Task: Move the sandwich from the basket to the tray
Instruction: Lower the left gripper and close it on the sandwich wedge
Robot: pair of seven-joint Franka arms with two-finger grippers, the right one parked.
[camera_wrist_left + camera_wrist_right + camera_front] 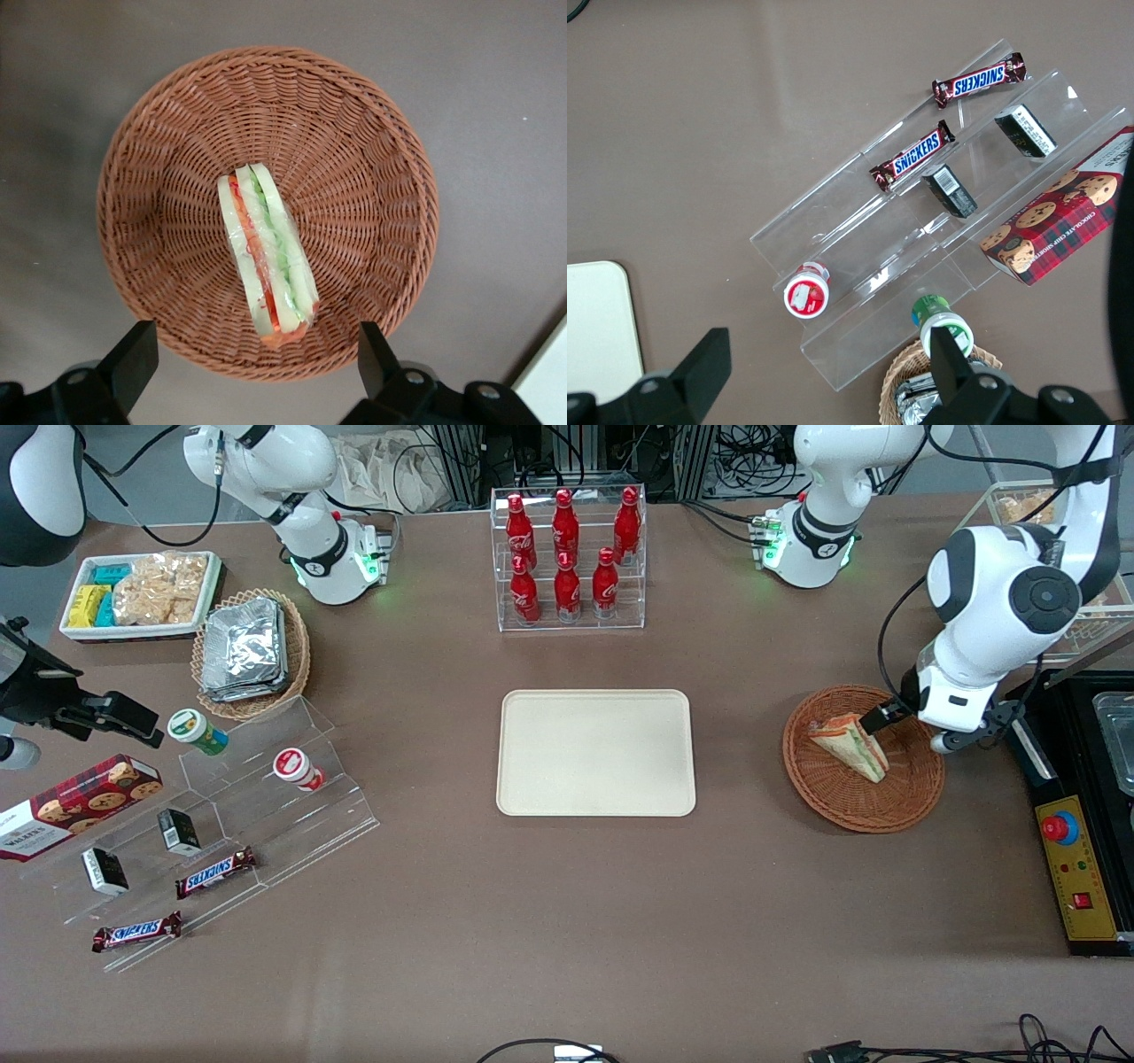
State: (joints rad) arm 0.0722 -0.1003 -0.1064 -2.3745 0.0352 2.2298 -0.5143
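Note:
The wrapped sandwich (850, 746) (266, 252) lies in the reddish-brown wicker basket (864, 810) (354, 133), a white wedge with red, orange and green layers. My left gripper (912, 731) (255, 363) hangs open above the basket, over its edge toward the working arm's end. Its black fingers (133, 354) stand wide apart, either side of the sandwich's thick end, touching nothing. The cream tray (595, 753) (594, 328) lies bare at the table's middle, beside the basket toward the parked arm's end.
A clear rack of red bottles (567, 558) stands farther from the camera than the tray. A black control box with a red button (1076, 868) sits close beside the basket. Toward the parked arm's end are an acrylic snack shelf (221, 824), a tan basket of foil packets (248, 651) and a white bin (142, 593).

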